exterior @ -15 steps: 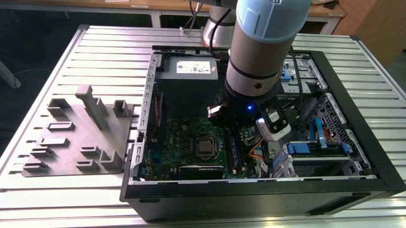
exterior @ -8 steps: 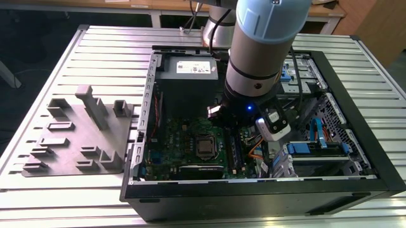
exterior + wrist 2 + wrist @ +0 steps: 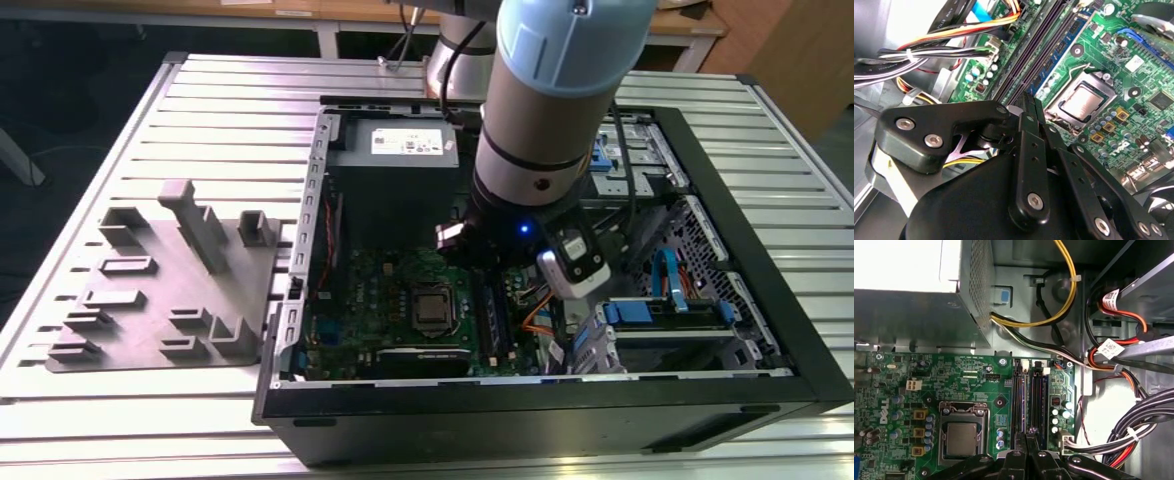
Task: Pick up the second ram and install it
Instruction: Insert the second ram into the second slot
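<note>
**Bench-top case: jaws closed over the memory slots**

Slatted metal table carries an open computer case, and the arm reaches into it from twelve o'clock in the exterior view.

In both wrist views the gripper has its jaws drawn together, barely a sliver between the pads. Straight out from the tips a thin dark strip runs along the slot line. I take it for the second ram, edge-on in or on its slot, though I cannot separate it cleanly from the black rail, nor tell whether the pads pinch it or merely bear on it. Beside it lies a blue memory stick in its slot. In the exterior view both slots sit at three o'clock from the processor socket; the grey fixture lies at nine o'clock from the case.

Seating it well, I judge, means pressing straight down, stick square to the rail, load even so neither end rides high, and keeping off the cable bundle.
</note>
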Controlling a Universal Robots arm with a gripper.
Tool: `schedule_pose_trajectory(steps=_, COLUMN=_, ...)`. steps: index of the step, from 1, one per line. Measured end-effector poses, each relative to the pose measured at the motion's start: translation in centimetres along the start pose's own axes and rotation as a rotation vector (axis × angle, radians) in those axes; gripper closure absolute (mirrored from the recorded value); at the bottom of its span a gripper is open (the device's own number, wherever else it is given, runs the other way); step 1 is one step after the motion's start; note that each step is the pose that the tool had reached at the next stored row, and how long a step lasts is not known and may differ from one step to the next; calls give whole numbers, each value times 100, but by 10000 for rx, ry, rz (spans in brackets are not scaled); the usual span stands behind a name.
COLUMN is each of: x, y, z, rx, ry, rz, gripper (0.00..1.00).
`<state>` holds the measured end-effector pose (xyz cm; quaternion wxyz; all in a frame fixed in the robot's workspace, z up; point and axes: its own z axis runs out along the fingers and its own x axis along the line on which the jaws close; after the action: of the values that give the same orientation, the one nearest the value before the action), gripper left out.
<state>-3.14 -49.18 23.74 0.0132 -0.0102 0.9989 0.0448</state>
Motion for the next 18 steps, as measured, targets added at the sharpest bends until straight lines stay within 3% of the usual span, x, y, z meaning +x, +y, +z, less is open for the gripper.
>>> schedule_pose_trajectory(steps=18, x=1, y=-5, z=43, rx=-10, ry=0, rz=2, gripper=92)
